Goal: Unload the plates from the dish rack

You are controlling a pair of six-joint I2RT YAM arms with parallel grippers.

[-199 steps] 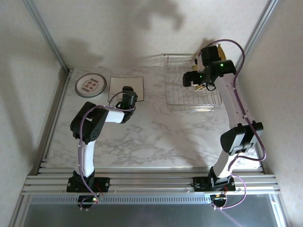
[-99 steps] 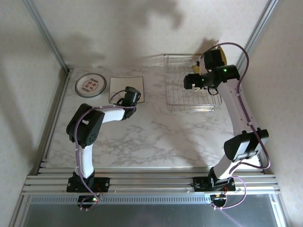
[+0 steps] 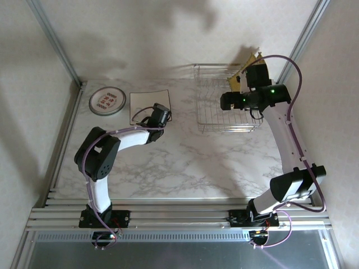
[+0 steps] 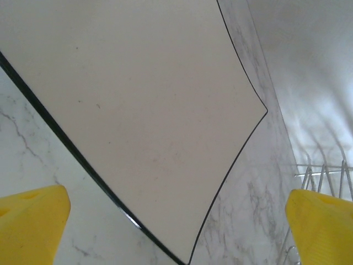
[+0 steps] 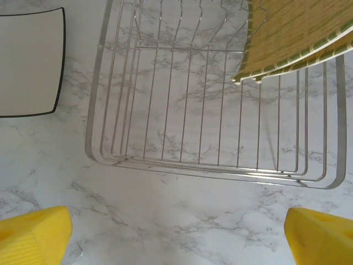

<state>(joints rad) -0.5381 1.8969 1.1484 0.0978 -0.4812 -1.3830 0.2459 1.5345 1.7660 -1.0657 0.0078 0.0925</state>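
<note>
The silver wire dish rack (image 3: 227, 106) stands at the back right of the table. Yellow woven square plates (image 3: 245, 66) lean in its far right corner, and two stacked edges (image 5: 292, 38) appear in the right wrist view. My right gripper (image 3: 229, 101) hovers over the rack (image 5: 209, 110), open, with nothing between its yellow fingers (image 5: 33, 234). A white square plate (image 3: 148, 102) lies flat on the table, and a small round plate (image 3: 107, 101) with red marks sits left of it. My left gripper (image 3: 161, 115) is open just above the white plate's (image 4: 138, 99) near right corner.
The marble table (image 3: 190, 162) stretches in front of the rack and both plates. Aluminium frame posts (image 3: 56, 42) and walls close in the back and sides. The rack's wires (image 4: 325, 176) show at the lower right of the left wrist view.
My right arm has shifted slightly right and toward the front, so the yellow plates now show more behind it. My left gripper has slid slightly right along the white plate's near edge.
</note>
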